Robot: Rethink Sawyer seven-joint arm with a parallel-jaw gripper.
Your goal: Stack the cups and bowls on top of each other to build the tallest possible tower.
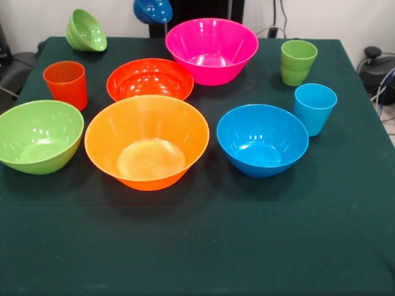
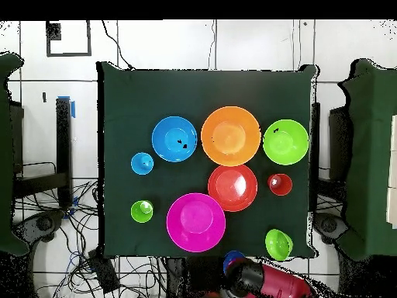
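Nothing is stacked; every piece but the one in my gripper stands on the green cloth. The large orange bowl (image 1: 147, 140) sits at the centre, with the lime green bowl (image 1: 38, 135) left of it and the blue bowl (image 1: 262, 139) right of it. Behind them are the red-orange bowl (image 1: 150, 80) and the pink bowl (image 1: 212, 49). The orange cup (image 1: 66, 83) stands at the left; the lime green cup (image 1: 298, 61) and light blue cup (image 1: 315, 108) stand at the right. The small green bowl (image 1: 86, 29) lies tilted at the far left corner. My gripper (image 2: 235, 268) holds the small dark blue bowl (image 1: 152, 9) tilted in the air above the far edge.
The green cloth (image 1: 203, 246) covers the whole table, with a broad bare strip along the front. Cables (image 2: 54, 209) and dark equipment lie on the floor beside the table. The red arm (image 2: 275, 285) reaches in at the table's edge.
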